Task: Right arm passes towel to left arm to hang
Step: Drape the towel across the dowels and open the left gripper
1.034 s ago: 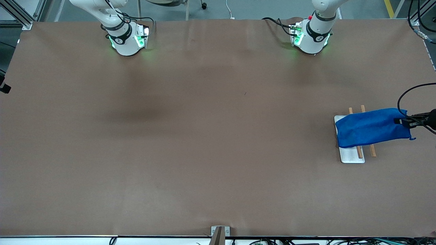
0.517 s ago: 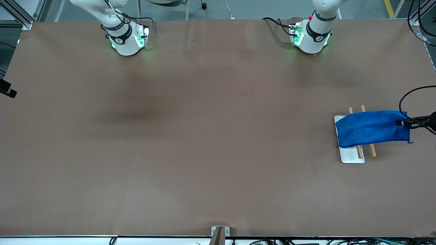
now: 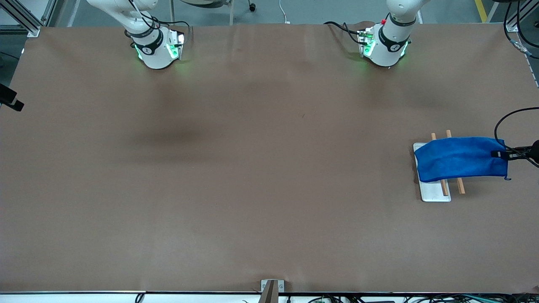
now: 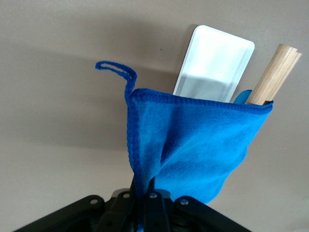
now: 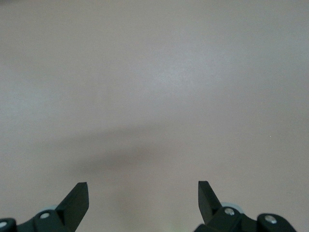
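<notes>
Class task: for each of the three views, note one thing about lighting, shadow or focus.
Front view: even light, green glow at both arm bases, a soft shadow patch on the table. Left wrist view: towel sharp, its shadow falls on the table. Right wrist view: open right gripper over bare table, a faint blurred shadow band.

We see a white tray (image 3: 436,192) on the brown bench (image 3: 252,168), with two wooden rods (image 3: 460,185) above it.

Place: a robotics lab or test cell.
Table (image 3: 252,176): large, covered in plain brown sheeting.
Arms: two white robot bases with green lights (image 3: 156,50) (image 3: 383,46) bolted along one edge.
Surroundings: aluminium frame posts (image 3: 25,17), loose black cables (image 3: 503,122), grey floor with yellow marking tape (image 3: 481,10).
</notes>
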Controlling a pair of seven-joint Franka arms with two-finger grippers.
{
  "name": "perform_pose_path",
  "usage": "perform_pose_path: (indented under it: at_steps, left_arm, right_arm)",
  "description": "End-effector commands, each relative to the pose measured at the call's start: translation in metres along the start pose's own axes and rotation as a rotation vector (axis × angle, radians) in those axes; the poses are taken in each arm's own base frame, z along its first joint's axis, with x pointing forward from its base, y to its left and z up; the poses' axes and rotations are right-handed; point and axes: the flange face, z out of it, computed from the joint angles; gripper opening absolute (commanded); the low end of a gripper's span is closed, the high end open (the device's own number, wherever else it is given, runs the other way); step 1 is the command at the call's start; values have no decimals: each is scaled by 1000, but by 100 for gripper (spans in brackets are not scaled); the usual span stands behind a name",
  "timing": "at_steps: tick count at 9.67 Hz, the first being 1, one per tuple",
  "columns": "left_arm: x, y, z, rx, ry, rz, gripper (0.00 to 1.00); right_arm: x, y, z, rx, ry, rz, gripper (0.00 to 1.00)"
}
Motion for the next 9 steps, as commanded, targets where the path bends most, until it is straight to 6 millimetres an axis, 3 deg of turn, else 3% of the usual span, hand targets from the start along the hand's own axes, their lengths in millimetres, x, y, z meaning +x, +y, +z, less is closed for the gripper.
perform_pose_path:
  at_steps: [1,2,3,4,6,9]
  left_arm:
    - [11,-11,20,11,-4,10,4]
    - [12,-12,24,11,-6,12,13]
    - [15,-15,26,13,4,8,53]
    - [13,-26,24,10,16,-4,99]
    - [12,-21,14,11,33,10,100]
    - [9,-11,-25,37,95,111,100]
  right_arm:
    - [-4,2,1,-22,-7,17,100]
    - [-4,2,1,-21,-7,15,100]
    - [-4,2,1,-21,-7,15,100]
    - [-4,2,0,-21,-5,17,100]
    - [-5,2,1,-21,-10,18,100]
    - [-5,3,1,-21,-10,20,100]
